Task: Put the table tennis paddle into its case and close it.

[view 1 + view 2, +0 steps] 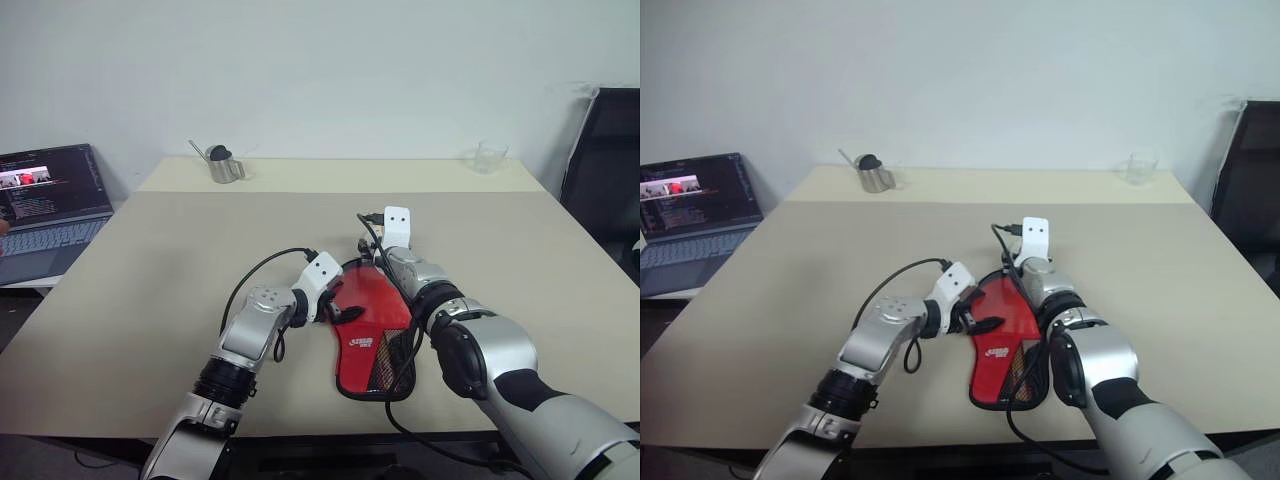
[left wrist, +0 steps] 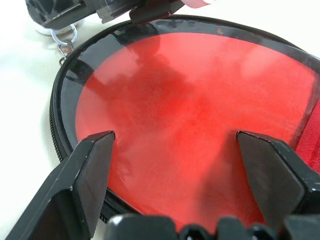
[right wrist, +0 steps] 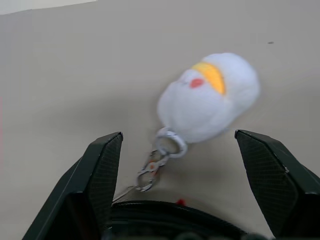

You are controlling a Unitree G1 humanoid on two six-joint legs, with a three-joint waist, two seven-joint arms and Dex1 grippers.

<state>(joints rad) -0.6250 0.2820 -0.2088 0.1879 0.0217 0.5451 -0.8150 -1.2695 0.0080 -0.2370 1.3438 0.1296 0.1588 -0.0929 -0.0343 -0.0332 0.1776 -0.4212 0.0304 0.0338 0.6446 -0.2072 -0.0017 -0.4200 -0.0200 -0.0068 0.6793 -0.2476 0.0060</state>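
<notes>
The case (image 1: 372,345) lies flat on the beige table (image 1: 180,260), red side up, with its white logo and black mesh pocket toward the near edge. In the left wrist view its round red face (image 2: 200,115) has a black zip rim. My left gripper (image 2: 175,137) hovers open just over that face from the left. My right gripper (image 3: 178,134) is open at the case's far end. It points at a white plush charm (image 3: 207,97) clipped by a metal clasp (image 3: 150,172) to the zip. The table tennis paddle is hidden.
A metal cup (image 1: 225,165) stands at the table's far left and a clear glass (image 1: 490,157) at the far right. An open laptop (image 1: 50,210) sits off the left side and a black chair (image 1: 605,170) off the right. Black cables trail from both wrists.
</notes>
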